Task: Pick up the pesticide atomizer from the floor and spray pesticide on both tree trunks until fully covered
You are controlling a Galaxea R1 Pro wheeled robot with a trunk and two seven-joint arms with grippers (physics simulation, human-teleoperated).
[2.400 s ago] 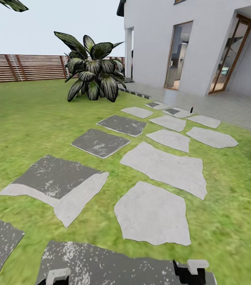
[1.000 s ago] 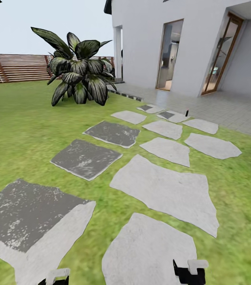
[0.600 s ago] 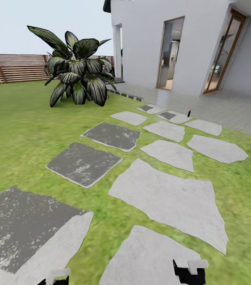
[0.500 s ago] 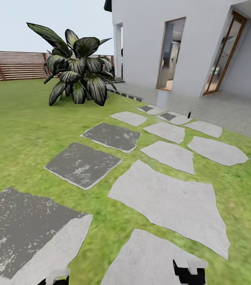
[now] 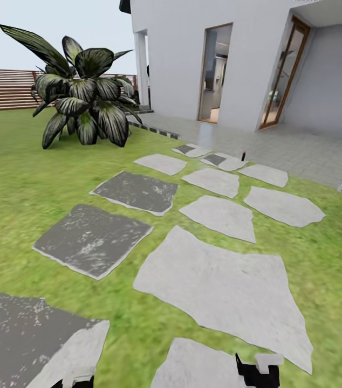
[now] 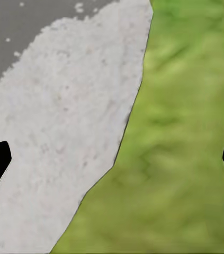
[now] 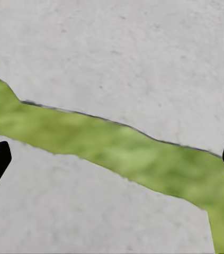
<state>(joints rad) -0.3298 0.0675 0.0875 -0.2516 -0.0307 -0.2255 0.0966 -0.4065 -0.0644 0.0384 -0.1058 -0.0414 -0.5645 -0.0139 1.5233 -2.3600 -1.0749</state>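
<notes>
Crossing stepping stones (image 5: 222,288) toward small dark object (image 5: 243,156) near house (image 5: 236,59); both grippers' jaws spread, empty, pointing groundward for travel.

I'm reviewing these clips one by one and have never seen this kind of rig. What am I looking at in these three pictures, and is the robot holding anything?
This is a simulated wheeled robot with two arms, rendered by a computer. The large picture comes from a camera on its head, looking forward and down across a lawn. A path of flat stepping stones, some pale and some dark grey, leads toward a white house with glass doors. A broad-leaved plant stands to the left, with a brown slat fence behind it.

The two smaller pictures come from cameras near each gripper, looking down past the fingers. The left gripper hangs over the edge of a stone and grass; the right gripper hangs over two stones with a grass strip between. Both have their dark fingertips far apart, so they are open and holding nothing.
</notes>
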